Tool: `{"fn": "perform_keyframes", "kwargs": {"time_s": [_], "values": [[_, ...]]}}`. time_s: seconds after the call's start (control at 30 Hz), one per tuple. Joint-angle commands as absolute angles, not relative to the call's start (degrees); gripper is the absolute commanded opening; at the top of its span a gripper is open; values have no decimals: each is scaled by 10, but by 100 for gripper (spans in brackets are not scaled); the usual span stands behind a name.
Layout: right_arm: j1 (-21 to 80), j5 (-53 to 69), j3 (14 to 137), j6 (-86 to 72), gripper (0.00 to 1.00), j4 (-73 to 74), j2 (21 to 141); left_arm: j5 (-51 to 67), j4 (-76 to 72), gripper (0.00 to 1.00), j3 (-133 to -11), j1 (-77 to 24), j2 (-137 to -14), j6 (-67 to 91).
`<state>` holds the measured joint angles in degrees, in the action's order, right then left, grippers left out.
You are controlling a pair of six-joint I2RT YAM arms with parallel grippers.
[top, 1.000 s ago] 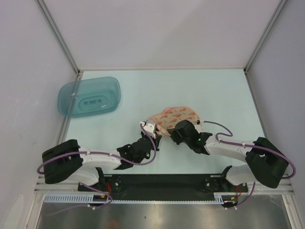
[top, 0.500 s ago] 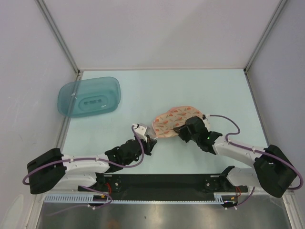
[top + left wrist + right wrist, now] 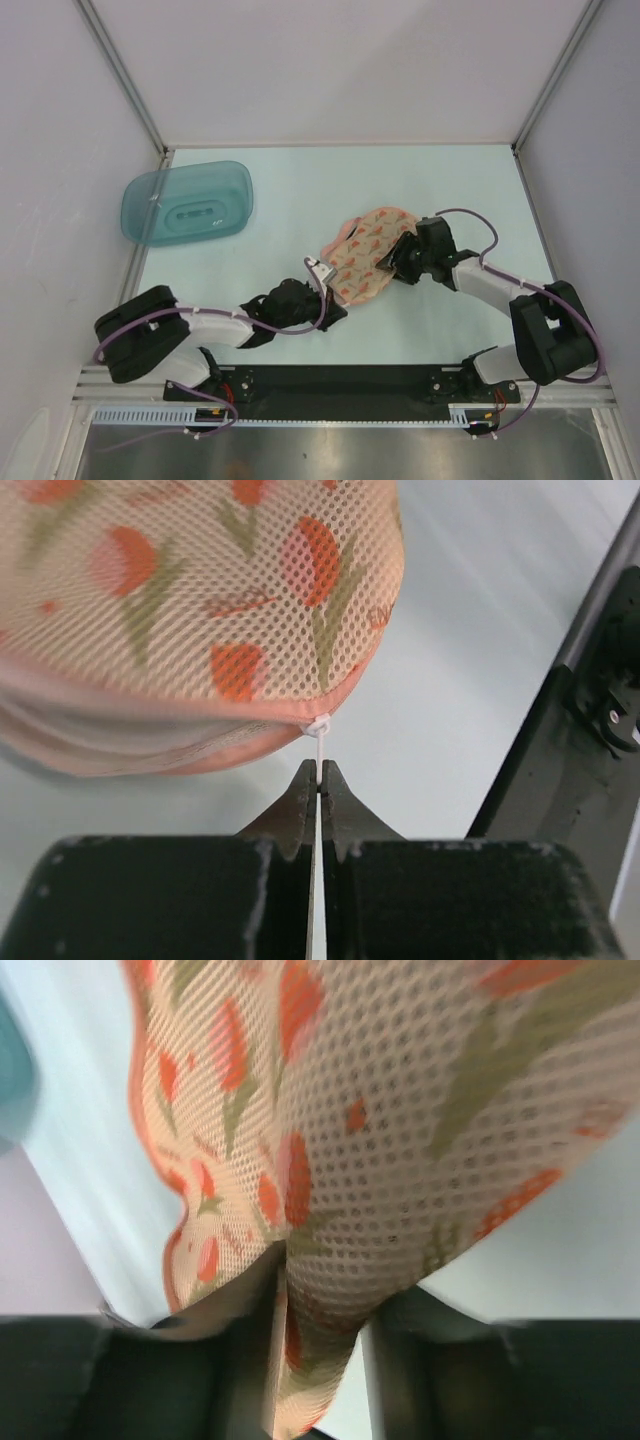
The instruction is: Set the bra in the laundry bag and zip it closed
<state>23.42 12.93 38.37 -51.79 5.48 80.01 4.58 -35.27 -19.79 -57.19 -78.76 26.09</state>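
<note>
While the left gripper [image 3: 318, 778] pinches its zip pull [image 3: 317, 735], the laundry bag [image 3: 200, 600] lies at twelve o'clock. The right gripper [image 3: 320, 1310] is opening around its mesh.

Left arm [image 3: 215, 325] low, left fingers [image 3: 298, 805] pinching zip pull [image 3: 318, 742]; right arm [image 3: 490, 285] bent, right fingers [image 3: 405, 1360] opening around laundry bag [image 3: 400, 1140].

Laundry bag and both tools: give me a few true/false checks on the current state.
The left tool is shut on the zip pull of the laundry bag. True.
The right tool is open, clear of the bag. False: it is open, but around the bag's mesh.
The bag sits inside the teal tub. False: it lies on the table, apart from the tub.
No bra shows in any view. False: a bit of it shows in the bag's opening.
</note>
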Motion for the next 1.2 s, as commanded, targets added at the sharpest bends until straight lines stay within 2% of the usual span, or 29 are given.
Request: {"fn": "perform_keyframes", "kwargs": {"time_s": [0.0,0.07,0.13,0.27,0.4,0.53,0.7,0.83,0.87,0.9,1.0,1.17], "values": [[202,174,368,-503,71,73,775,135,-414,0,-247,-570,-836,302],[200,173,322,-543,87,66,725,139,-416,0,-262,-574,-857,305],[200,161,294,-582,91,71,688,141,-419,0,-279,-577,-871,311],[214,149,216,-664,91,80,600,150,-427,0,-295,-584,-890,322],[265,83,171,-753,89,50,503,155,-442,0,-302,-593,-903,332],[279,52,143,-800,73,-16,500,151,-444,0,-308,-608,-915,339],[308,33,156,-822,67,-58,552,150,-449,0,-327,-622,-930,347],[322,24,154,-836,48,-81,583,139,-435,0,-342,-623,-940,351],[318,19,154,-835,47,-77,584,132,-425,0,-343,-623,-938,351],[314,18,153,-826,37,-72,584,123,-416,0,-343,-623,-936,352],[273,44,149,-796,21,-71,581,107,-393,0,-331,-611,-934,356],[188,157,183,-667,10,-51,619,119,-369,0,-281,-555,-934,387]]}}
